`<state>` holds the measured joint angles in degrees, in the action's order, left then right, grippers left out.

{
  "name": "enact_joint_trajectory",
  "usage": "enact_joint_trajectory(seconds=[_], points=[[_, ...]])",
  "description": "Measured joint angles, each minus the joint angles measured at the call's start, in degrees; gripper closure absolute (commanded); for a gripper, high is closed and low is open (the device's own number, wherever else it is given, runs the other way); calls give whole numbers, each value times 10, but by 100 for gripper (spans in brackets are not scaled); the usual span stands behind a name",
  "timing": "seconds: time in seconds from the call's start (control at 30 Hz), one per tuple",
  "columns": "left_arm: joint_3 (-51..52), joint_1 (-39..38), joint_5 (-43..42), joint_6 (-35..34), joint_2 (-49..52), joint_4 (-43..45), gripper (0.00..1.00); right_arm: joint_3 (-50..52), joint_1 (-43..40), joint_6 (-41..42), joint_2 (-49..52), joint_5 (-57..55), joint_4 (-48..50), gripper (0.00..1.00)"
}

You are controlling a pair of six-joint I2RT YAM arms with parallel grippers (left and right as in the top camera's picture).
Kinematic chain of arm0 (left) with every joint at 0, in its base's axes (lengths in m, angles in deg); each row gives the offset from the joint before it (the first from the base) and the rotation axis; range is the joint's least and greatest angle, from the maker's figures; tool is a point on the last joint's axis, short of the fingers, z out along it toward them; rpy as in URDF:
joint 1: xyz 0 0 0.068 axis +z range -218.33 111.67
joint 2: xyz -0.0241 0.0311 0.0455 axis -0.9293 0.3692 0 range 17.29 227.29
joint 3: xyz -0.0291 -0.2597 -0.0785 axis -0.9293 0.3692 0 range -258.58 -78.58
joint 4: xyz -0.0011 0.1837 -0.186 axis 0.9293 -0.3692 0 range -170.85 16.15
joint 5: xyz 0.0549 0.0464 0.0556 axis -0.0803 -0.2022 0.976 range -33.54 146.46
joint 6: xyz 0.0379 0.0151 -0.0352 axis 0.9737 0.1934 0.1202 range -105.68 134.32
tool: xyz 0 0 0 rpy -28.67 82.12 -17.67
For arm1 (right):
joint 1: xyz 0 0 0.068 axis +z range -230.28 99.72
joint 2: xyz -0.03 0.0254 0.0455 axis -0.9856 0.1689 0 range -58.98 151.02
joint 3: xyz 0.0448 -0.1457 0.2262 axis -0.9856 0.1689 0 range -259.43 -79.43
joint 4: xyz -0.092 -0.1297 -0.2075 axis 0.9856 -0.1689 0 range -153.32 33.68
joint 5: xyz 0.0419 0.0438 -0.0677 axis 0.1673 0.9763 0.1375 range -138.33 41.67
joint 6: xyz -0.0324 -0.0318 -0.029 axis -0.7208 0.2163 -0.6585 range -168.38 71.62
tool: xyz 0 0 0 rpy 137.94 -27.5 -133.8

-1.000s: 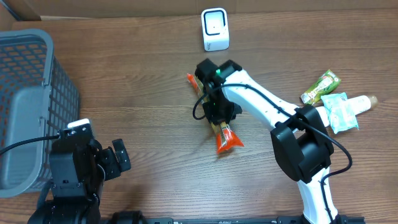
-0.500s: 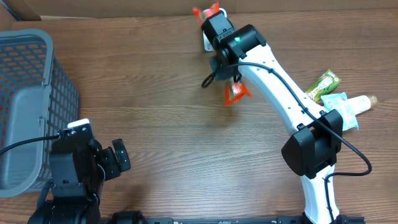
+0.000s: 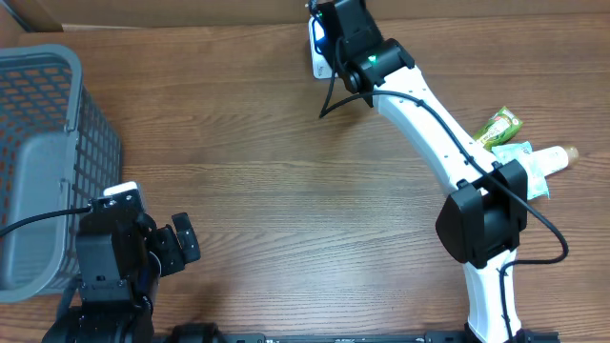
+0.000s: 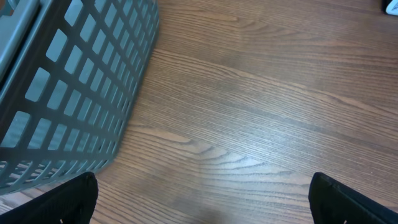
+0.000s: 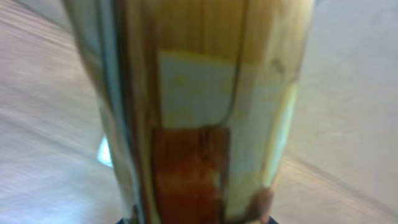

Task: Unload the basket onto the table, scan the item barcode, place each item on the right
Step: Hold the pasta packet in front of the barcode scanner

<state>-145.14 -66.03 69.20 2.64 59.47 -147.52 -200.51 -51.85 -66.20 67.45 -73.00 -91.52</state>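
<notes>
- The packet (image 5: 186, 124) is gripped in the narrowed right gripper (image 3: 332, 17) and held over the scanner (image 3: 315, 59).
- Pick-up and presentation are judged done; whether the barcode was read cannot be told.
- The left gripper (image 3: 179, 243) is spread wide and empty, near the basket (image 3: 38, 143).

Blurred packet (image 5: 193, 124): seemingly no legible text

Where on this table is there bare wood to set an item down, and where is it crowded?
The widest bare patch is mid-table, bordered by the basket, the open left gripper and the right arm. Crowded: the right edge, where the green packet, white pouch and bottle cluster, and the scanner, where the right gripper holds a snack packet.
</notes>
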Motion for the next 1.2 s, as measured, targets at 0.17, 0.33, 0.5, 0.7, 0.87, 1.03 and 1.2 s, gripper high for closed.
enact_joint_trajectory(seconds=[0.17,0.33,0.5,0.7,0.87,1.03,1.2], points=[[0,0,0,0,0,0,0,0,-26,-115,47,-48,37,96],[0,0,0,0,0,0,1,8,-34,-200,95,-68,35,96],[0,0,0,0,0,0,0,17,-30,-253,128,-79,46,96],[0,0,0,0,0,0,0,18,-28,-273,129,-120,85,96],[0,0,0,0,0,0,0,18,-28,-281,129,-131,82,96],[0,0,0,0,0,0,0,18,-28,-285,129,-133,86,96],[0,0,0,0,0,0,0,18,-28,-286,129,-133,87,96]])
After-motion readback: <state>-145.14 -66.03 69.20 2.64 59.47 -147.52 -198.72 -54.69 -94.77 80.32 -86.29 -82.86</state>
